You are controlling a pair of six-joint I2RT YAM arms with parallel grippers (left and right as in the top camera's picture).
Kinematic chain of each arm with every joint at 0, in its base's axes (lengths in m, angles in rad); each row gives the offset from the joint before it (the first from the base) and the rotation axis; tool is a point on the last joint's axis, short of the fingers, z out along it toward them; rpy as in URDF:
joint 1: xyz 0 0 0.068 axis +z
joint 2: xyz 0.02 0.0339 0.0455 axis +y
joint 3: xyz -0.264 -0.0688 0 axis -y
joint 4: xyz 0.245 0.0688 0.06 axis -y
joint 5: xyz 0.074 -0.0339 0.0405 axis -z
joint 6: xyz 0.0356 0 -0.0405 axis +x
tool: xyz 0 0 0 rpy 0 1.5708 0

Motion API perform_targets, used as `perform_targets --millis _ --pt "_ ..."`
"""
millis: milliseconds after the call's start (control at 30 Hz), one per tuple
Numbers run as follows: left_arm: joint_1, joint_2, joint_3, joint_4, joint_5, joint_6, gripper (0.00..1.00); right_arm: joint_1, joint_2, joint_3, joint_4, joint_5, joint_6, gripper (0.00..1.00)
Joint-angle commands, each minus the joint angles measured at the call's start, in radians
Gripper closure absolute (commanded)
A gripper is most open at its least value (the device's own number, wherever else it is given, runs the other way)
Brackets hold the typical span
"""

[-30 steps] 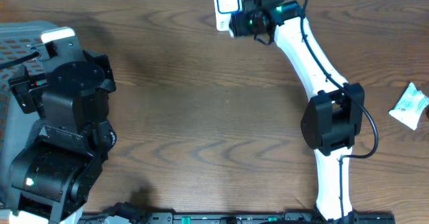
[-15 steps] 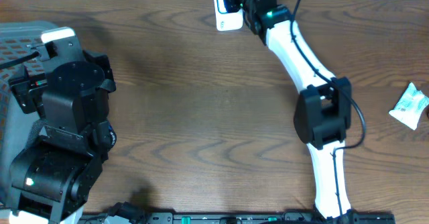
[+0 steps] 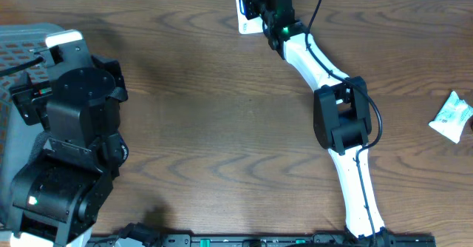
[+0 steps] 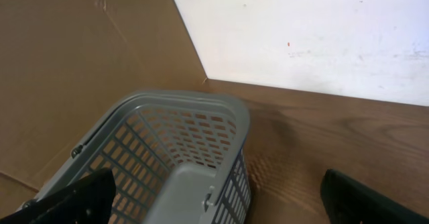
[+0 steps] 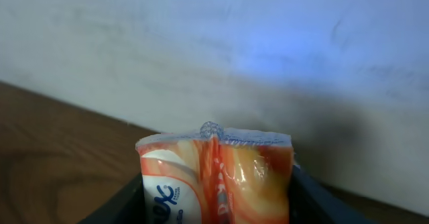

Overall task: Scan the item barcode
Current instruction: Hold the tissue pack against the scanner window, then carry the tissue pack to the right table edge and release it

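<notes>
— Where was the item?

— The orange-and-white packet [image 5: 214,174] was up at the far edge of the desk [image 3: 222,114], a little right of the middle of that edge. The right gripper [image 5: 218,200] was clenched on it: in the wrist view its dark fingers [image 5: 131,202] pressed against both sides of the packet, and the crimped top seam stood upright, pointing toward the pale wall [image 5: 268,43].

— Was anything close to it?

— Yes, a white device [image 3: 248,24] stood at that same far edge, just beside the gripper on its left in the overhead view. I could not tell whether the packet touched it, and from above only a sliver of orange showed. No barcode was readable in any view.

— And the other arm?

— It sat at the left edge of the desk, over the grey basket [image 4: 201,113]. The left gripper [image 4: 218,207] was released, its fingers [image 4: 74,198] spread wide at the two lower corners of the wrist view with nothing between them. Under it I could see the basket's slotted wall and rim; brown cardboard stood behind the basket.

— Anything else on the desk?

— A small white pouch [image 3: 451,116] lay at the right edge, well apart from both arms.
</notes>
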Motion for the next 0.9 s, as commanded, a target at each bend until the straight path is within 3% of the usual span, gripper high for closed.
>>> perform_targets --millis 0,200,467,600,867 --pt "0.004 -0.001 0.005 0.000 -0.003 -0.013 0.02 -0.001 -0.005 0.010 -0.008 0.075 -0.022 0.49" --pt "0.004 -0.001 0.005 0.000 -0.003 -0.013 0.02 -0.015 -0.077 0.010 -0.175 0.078 -0.017 0.55" --pt "0.004 -0.001 0.005 0.000 -0.003 -0.013 0.02 -0.103 -0.262 0.010 -0.774 0.201 -0.017 0.62" --pt "0.004 -0.001 0.005 0.000 -0.003 -0.013 0.02 -0.177 -0.275 0.010 -1.015 0.275 -0.017 0.56" --pt "0.004 -0.001 0.005 0.000 -0.003 -0.013 0.02 -0.373 -0.244 0.003 -1.238 0.314 -0.017 0.58"
